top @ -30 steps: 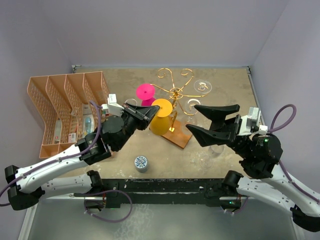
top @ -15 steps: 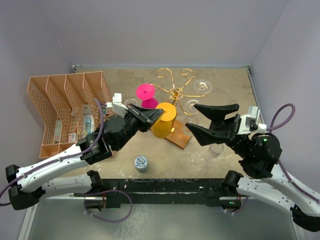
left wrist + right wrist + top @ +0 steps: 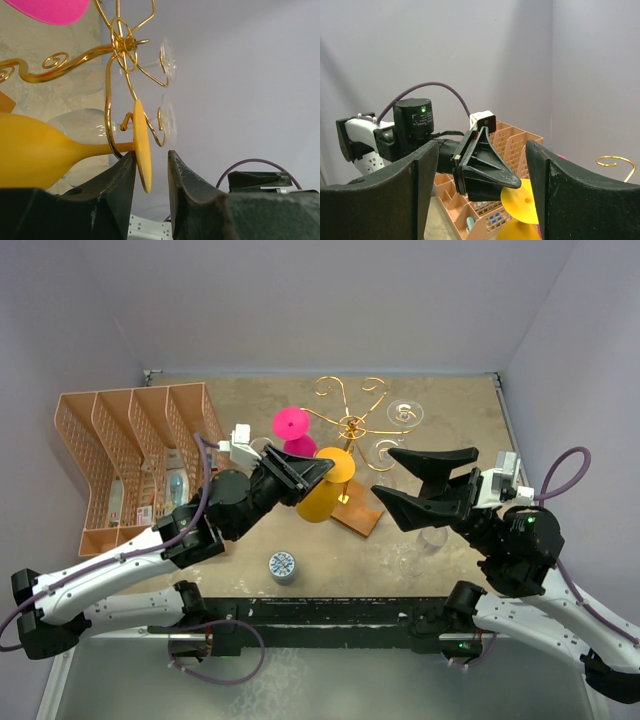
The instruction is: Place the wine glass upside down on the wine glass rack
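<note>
A yellow wine glass [image 3: 322, 495] hangs bowl-down on the gold wire wine glass rack [image 3: 352, 426]. Its stem [image 3: 97, 148] sits in a curled arm [image 3: 108, 120], and its foot [image 3: 141, 145] stands between the fingers of my left gripper [image 3: 151, 156]. The jaws are open: the foot lies against the left finger [image 3: 120, 175], with a gap to the right finger. In the top view my left gripper [image 3: 312, 472] is at the glass's foot. My right gripper [image 3: 425, 482] hangs wide open, right of the rack, holding nothing. From the right wrist, the yellow foot [image 3: 522, 205] shows below the left fingers.
A pink glass [image 3: 291, 426] and two clear glasses [image 3: 404, 412] hang on the rack, which stands on a brown wooden base [image 3: 360, 517]. Clear glasses [image 3: 428, 540] stand below my right gripper. An orange divided basket [image 3: 135, 455] fills the left side. A small round patterned object [image 3: 282, 566] lies near the front.
My left gripper carried the yellow glass slightly right onto the rack arm, then its jaws parted off the foot. The right arm stayed still.
</note>
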`<move>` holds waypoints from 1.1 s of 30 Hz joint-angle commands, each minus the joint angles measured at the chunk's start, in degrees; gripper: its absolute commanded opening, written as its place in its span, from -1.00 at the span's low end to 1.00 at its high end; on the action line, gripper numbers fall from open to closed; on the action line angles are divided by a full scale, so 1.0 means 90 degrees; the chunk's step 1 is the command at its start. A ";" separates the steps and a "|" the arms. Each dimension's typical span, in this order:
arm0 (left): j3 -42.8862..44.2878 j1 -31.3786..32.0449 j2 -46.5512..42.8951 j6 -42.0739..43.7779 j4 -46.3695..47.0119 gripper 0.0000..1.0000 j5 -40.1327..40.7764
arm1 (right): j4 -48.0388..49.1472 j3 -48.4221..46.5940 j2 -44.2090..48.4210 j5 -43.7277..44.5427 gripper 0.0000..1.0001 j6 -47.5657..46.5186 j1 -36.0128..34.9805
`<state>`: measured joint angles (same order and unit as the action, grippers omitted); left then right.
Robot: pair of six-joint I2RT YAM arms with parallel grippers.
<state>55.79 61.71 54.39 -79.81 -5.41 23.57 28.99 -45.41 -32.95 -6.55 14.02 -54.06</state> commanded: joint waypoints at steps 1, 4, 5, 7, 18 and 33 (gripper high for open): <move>0.0122 -0.0011 -0.0096 0.0225 -0.0182 -0.35 -0.0350 | 0.0196 -0.0021 0.0067 0.0117 0.45 0.0093 -0.0028; 0.0120 -0.0016 -0.0127 0.0256 -0.0239 -0.24 -0.0441 | 0.0187 -0.0027 0.0058 0.0146 0.45 0.0142 -0.0028; 0.0123 -0.0012 -0.0134 0.0256 -0.0239 -0.19 -0.0476 | 0.0099 -0.0059 0.0050 0.0179 0.45 0.0162 -0.0027; 0.0130 -0.0012 -0.0134 0.0266 -0.0239 -0.13 -0.0579 | -0.0138 -0.0153 0.0042 0.0299 0.45 0.0211 -0.0028; 0.0249 -0.0012 -0.0102 0.0820 -0.0295 -0.04 -0.1253 | -0.0685 -0.0280 0.0068 0.1017 0.44 0.0490 -0.0028; 0.1551 0.0382 0.0658 0.4136 0.0716 -0.08 -0.3872 | -0.1799 -0.0927 -0.0166 0.2935 0.39 0.0874 -0.0028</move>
<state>64.42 62.52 56.73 -53.36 -3.49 -2.83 13.39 -50.09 -35.00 13.54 19.09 -54.06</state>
